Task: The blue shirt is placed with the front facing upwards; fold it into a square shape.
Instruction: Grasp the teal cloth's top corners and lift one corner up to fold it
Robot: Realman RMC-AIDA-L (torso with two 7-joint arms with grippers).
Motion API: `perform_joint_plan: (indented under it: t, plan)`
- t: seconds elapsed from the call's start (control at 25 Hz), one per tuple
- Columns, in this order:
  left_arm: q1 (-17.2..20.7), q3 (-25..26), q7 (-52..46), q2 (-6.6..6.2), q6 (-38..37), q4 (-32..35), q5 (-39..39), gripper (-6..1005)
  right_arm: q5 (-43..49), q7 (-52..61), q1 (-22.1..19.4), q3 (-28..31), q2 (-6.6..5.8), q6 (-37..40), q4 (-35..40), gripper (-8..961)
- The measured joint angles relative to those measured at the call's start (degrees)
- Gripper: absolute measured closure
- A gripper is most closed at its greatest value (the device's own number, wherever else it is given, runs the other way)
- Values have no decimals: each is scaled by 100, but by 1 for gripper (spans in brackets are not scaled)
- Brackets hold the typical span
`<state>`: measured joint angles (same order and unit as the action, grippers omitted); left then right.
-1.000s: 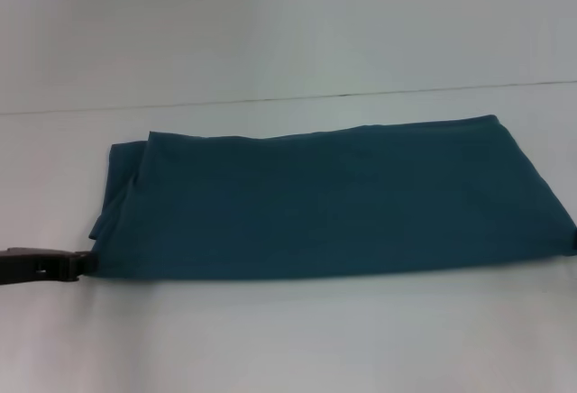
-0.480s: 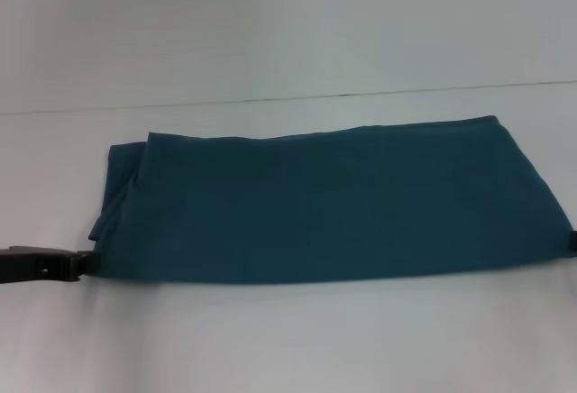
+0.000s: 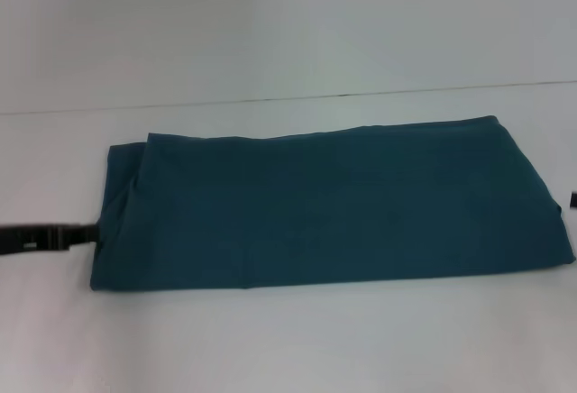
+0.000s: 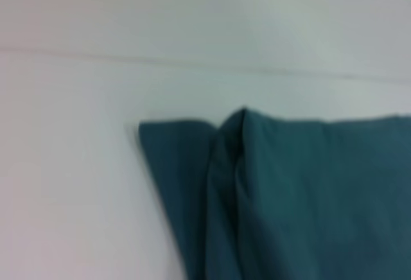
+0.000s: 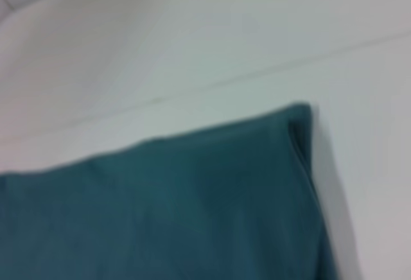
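Since a second ago, the left claw (image 3: 88, 233) has been lifted from the near left corner of the blue shirt (image 3: 325, 204) to a spot higher along its left edge, and the dark sliver of the right claw (image 3: 573, 199) has been drawn up and away from the shirt's near right corner, so that only a speck of it is left at the right border of the head view; the near edge of the cloth is now seen lying flat all the way across; the shirt is spread as a long folded band across the middle of the white bench (image 3: 270, 339), wider than it is deep, with a narrower layer poking out from under the top layer at the far left corner; no lettering is shown on the upper face; the left claw's tip is held right at the shirt's left edge, though whether cloth is pinched or the fingers are parted cannot be told; the same is true of the right claw; in the left wrist view the doubled far left corner is seen, and in the right wrist view the far right corner.
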<state>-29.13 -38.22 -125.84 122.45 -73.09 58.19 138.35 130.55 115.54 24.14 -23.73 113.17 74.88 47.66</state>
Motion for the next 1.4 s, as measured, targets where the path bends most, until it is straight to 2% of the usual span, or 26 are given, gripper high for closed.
perform_joint_plan:
  t: [0.24,0.52,0.64,0.76,0.92,1.16,1.4]
  plan:
    - [-145,-39,31,118,437,-77,-544,749,-746,-352,-15,1,43,41,96,480]
    - [-444,-367,56,123,852,-718,-627,358,-1206,-562,45,0,165,-67,28,169]
    - [-465,-471,66,122,886,-793,-619,221,-1417,-567,19,0,128,-5,-99,160]
    - [-457,-525,89,125,930,-843,-634,107,-1563,-582,4,-5,24,56,-390,150]
    - [-455,-536,180,133,1192,-1007,-656,108,-1571,-633,20,-14,-45,86,-660,147]
    - [-529,-563,326,115,1616,-1332,-501,110,-1967,-638,-43,15,38,190,-674,155]
    - [-514,-599,375,115,1681,-1376,-475,111,-2102,-644,-16,18,89,231,-676,159]
